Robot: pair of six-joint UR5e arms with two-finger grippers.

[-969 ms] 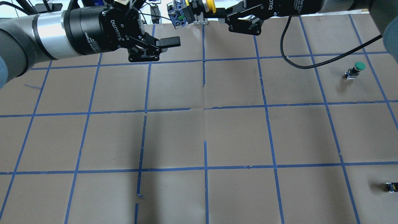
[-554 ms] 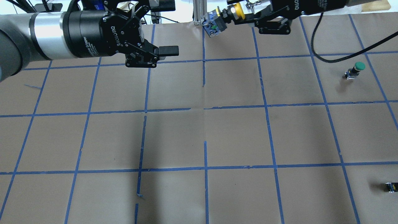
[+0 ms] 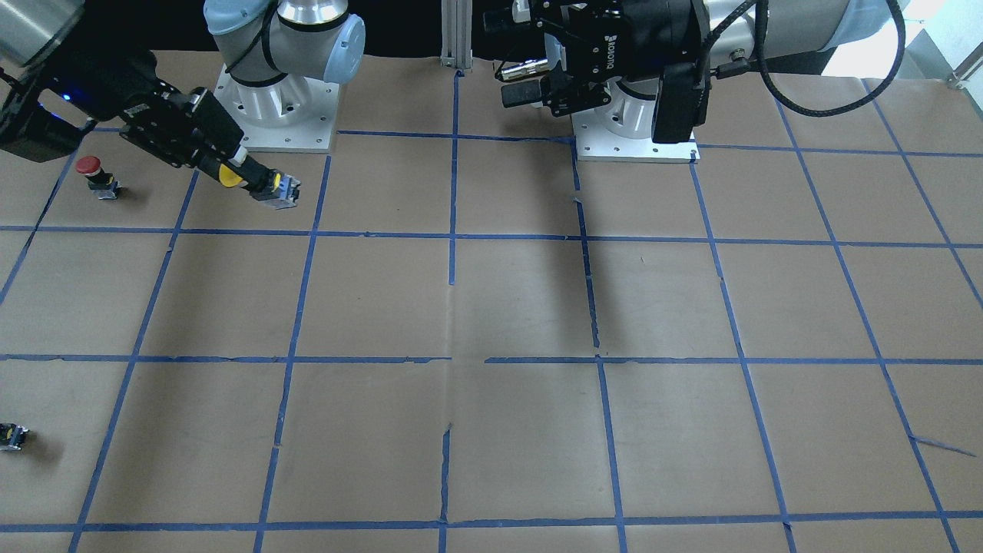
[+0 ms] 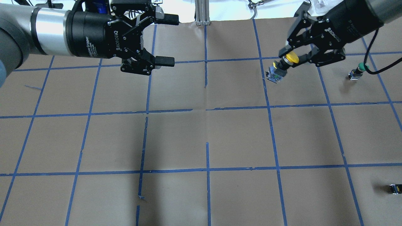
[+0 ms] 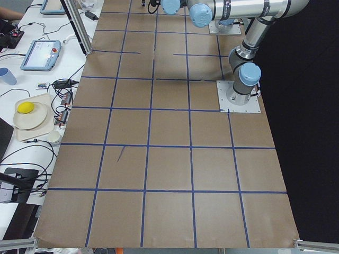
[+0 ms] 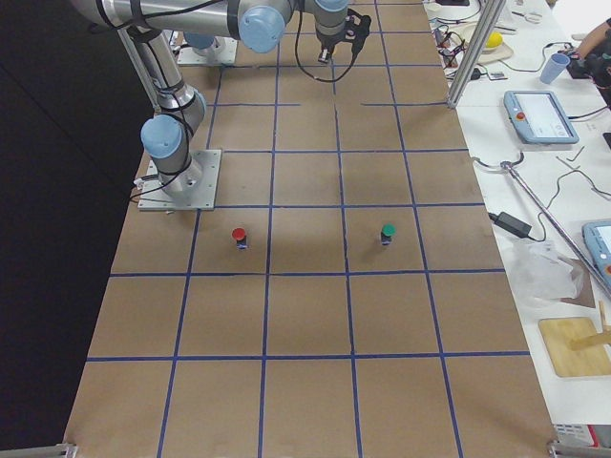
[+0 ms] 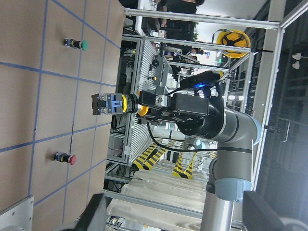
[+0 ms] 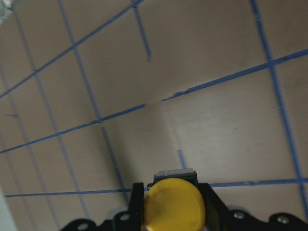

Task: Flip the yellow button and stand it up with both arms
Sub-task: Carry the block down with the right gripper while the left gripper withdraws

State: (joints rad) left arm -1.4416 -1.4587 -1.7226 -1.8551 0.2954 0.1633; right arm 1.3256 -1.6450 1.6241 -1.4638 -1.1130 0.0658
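Note:
The yellow button (image 4: 280, 66) has a yellow cap and a blocky grey-blue body. My right gripper (image 4: 290, 56) is shut on it just at the cap and holds it tilted above the table, body pointing down and toward the middle. It also shows in the front view (image 3: 257, 183), in the left wrist view (image 7: 113, 104), and its cap fills the bottom of the right wrist view (image 8: 173, 202). My left gripper (image 4: 168, 40) is open and empty, well to the left of the button, its jaws spread wide; it also shows in the front view (image 3: 516, 57).
A green-capped button (image 4: 360, 69) stands on the table just right of my right gripper. A red-capped button (image 3: 94, 170) stands near the right arm's base. Its body shows at the near right edge. Blue tape lines grid the brown table (image 4: 207, 135).
My right gripper has carried the yellow button from the table's far middle to the right and down toward the table. My left gripper has turned slightly, so both fingers now show.

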